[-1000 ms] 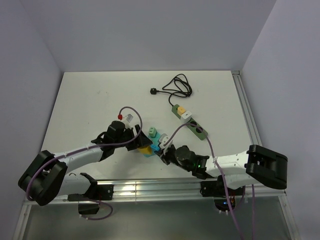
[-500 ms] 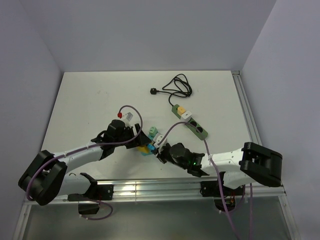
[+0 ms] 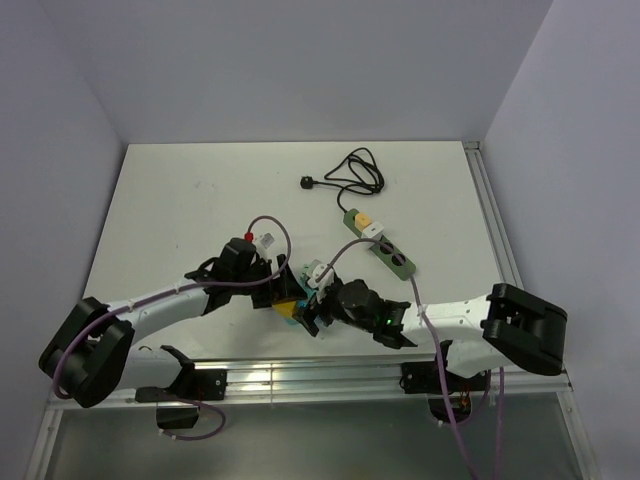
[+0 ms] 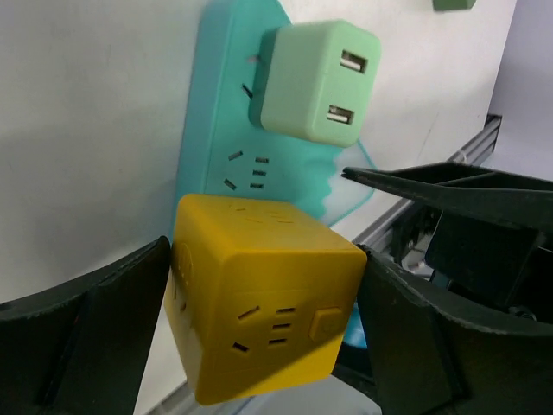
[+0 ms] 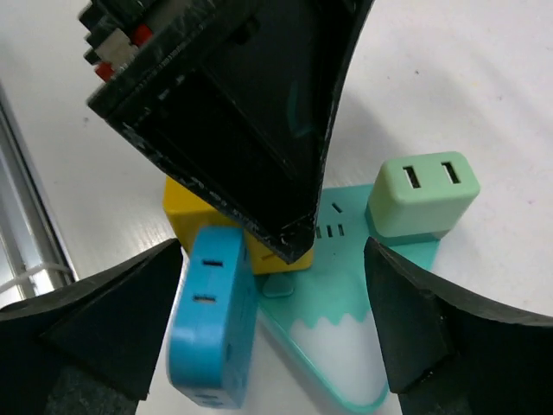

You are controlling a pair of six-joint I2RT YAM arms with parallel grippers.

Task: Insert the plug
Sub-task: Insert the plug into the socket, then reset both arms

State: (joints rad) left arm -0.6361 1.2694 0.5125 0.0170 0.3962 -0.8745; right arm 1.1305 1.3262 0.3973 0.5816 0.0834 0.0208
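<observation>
At the near middle of the white table (image 3: 200, 190), top view: the left gripper (image 3: 283, 298) and right gripper (image 3: 308, 312) are met over a yellow plastic cube socket adapter (image 3: 288, 308). An olive-green power strip (image 3: 380, 247) and a coiled black cable (image 3: 352, 172) lie farther off to the right.

Left wrist view: the cube is flanked by the left fingers (image 4: 78, 337), set wide and just beside two opposite faces. Whether it is clamped cannot be told. Beyond it, a teal flat plastic socket board (image 4: 220, 104) carries a pale green USB charger block (image 4: 315, 82).

Right wrist view: the right jaws are spread wide and nothing is held.
- Task item: a blue flat rectangular plug (image 5: 212, 324) is found touching the cube, just beside one finger.
- Seating: cannot be told.
- Handling: judged light, rigid, smooth and somewhat slippery.
- Grip: best taken across its broad flat faces.
</observation>
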